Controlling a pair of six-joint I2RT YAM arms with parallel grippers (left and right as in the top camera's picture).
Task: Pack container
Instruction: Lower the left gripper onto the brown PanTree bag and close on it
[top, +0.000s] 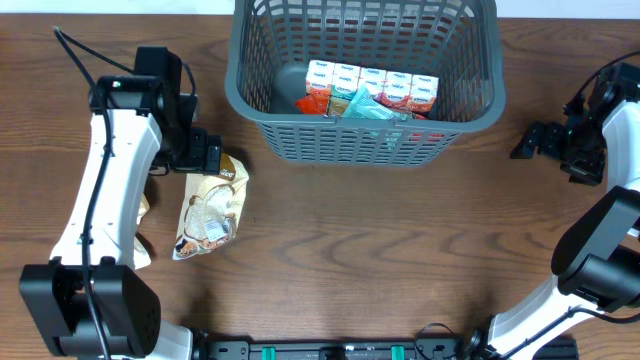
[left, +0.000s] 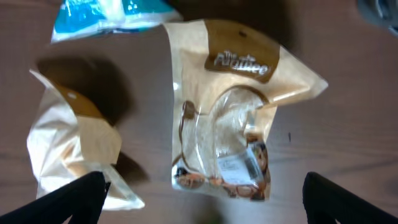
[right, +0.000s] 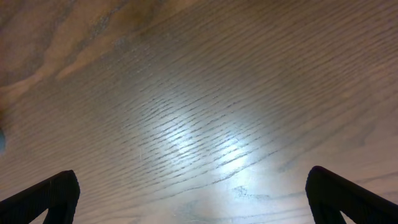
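Over tan pouch (left: 230, 124), left gripper (left: 202, 190) spread wide, empty; right gripper (right: 193, 190) likewise, above table (right: 186, 87).

White lettering on the pouch's (left: 221, 134) brown band (left: 244, 61) (blurred) is unreadable; the cartons' (top: 372, 86) print is too small.

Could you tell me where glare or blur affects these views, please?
Right wrist: a bright glare patch on the wooden table, grain otherwise readable. Left wrist: soft focus, the tan snack pouch slightly blurred, its clear window glinting. Overhead: evenly lit and sharp across the grey basket.
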